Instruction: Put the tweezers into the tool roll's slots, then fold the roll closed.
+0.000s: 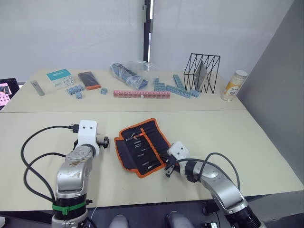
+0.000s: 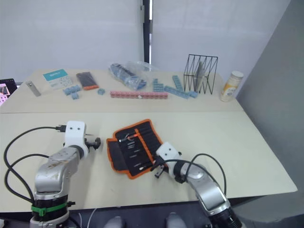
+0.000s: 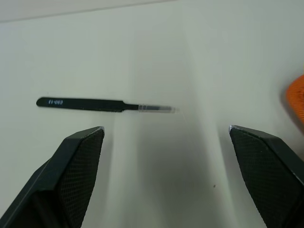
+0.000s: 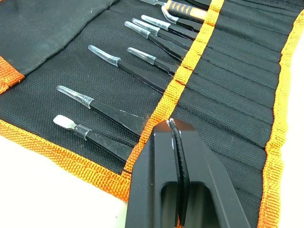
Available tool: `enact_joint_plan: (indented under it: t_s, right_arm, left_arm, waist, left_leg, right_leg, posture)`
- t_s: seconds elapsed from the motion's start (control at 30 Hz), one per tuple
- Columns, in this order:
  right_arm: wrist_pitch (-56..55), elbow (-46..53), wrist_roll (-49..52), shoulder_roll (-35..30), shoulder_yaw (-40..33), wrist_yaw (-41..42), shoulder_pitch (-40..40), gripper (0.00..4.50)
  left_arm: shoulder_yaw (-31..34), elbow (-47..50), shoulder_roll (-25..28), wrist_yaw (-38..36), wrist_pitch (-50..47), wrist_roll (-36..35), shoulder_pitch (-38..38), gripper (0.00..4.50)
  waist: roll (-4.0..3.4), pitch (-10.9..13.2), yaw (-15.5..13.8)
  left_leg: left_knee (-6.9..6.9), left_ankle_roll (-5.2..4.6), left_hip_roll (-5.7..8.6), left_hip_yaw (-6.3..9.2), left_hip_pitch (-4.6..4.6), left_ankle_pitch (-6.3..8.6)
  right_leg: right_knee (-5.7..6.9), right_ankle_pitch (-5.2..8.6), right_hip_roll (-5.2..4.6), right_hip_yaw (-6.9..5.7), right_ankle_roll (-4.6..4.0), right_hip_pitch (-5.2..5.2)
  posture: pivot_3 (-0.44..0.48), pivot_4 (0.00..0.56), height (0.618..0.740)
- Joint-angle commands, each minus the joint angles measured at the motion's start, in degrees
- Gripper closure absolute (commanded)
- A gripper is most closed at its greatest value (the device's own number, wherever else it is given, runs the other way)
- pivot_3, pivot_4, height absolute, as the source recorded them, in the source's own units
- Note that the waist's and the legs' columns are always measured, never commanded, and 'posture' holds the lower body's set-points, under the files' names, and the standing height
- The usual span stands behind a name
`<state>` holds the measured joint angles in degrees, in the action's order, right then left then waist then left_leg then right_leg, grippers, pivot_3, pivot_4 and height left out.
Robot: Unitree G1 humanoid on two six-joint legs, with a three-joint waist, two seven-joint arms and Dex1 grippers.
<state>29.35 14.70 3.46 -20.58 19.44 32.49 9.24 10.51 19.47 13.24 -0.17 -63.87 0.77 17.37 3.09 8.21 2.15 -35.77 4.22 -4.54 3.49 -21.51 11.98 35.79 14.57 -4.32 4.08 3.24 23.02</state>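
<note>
Tweezers (image 3: pixel 105 104) lying loose just ahead of left gripper (image 3: pixel 166 135) – jaws apart | right gripper (image 4: pixel 175 127) closed, empty, pressing tool roll (image 4: pixel 247 85) stripe – risking dragging the fabric, dislodging seated tools

Tool roll (image 1: pixel 141 147) lies open mid-tabletop (image 1: pixel 237 137), between the two arms.
Tweezers (image 4: pixel 121 64) sit in its slots (image 4: pixel 228 95); one loose tweezer (image 3: pixel 102 104) lies on the tabletop ahead of left end effector (image 3: pixel 166 135); right end effector (image 4: pixel 173 126) over roll's near edge.

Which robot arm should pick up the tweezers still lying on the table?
Probably the left. The left gripper is open, with the loose tweezers lying on the table just beyond its fingertips. The right gripper is shut over the tool roll.
</note>
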Motion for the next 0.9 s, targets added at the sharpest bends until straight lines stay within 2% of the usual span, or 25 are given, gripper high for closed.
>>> enact_joint_plan:
  t_s: [0.03,0.33,0.5,0.9]
  right_arm:
    - [4.9,-8.1,-1.8,-1.3,3.1,0.6,-2.8,4.50]
    - [5.2,-7.6,-1.7,-1.1,2.9,0.2,-2.7,4.50]
    - [5.1,-7.7,-1.6,-0.8,2.5,-0.1,-2.5,4.50]
    - [5.1,-7.9,-1.7,-0.5,2.1,-0.7,-2.5,4.50]
  left_arm:
    - [1.0,-4.5,-1.9,4.1,5.1,1.6,2.9,0.03]
    - [3.0,-15.6,-6.5,11.9,11.4,3.0,7.2,0.03]
    - [3.7,-20.7,-5.5,14.3,12.1,3.8,8.2,0.03]
    - [7.5,-18.5,-2.6,15.5,9.4,3.4,5.1,0.03]
  waist:
    - [0.00,0.0,0.0]
    - [0.01,-0.1,0.0]
    - [-0.31,-0.2,0.0]
    - [-0.55,-0.3,0.7]
  left_leg:
    - [0.00,0.01,0.00,0.00,0.06,0.00]
    - [-0.04,0.38,0.03,0.00,0.23,0.23]
    - [-0.04,0.37,0.04,0.00,0.32,0.22]
    - [0.05,0.48,0.06,-0.01,0.39,0.29]
  right_leg:
    - [0.01,0.00,0.00,0.00,-0.01,-0.01]
    - [-0.03,0.01,-0.03,0.00,-0.01,-0.01]
    - [-0.01,0.00,-0.02,0.00,0.00,-0.12]
    - [-0.03,0.01,-0.05,0.00,0.01,-0.09]
  posture:
    - [0.000,0.150,0.706]
    - [0.000,0.150,0.706]
    - [0.000,0.150,0.706]
    - [0.000,0.150,0.706]
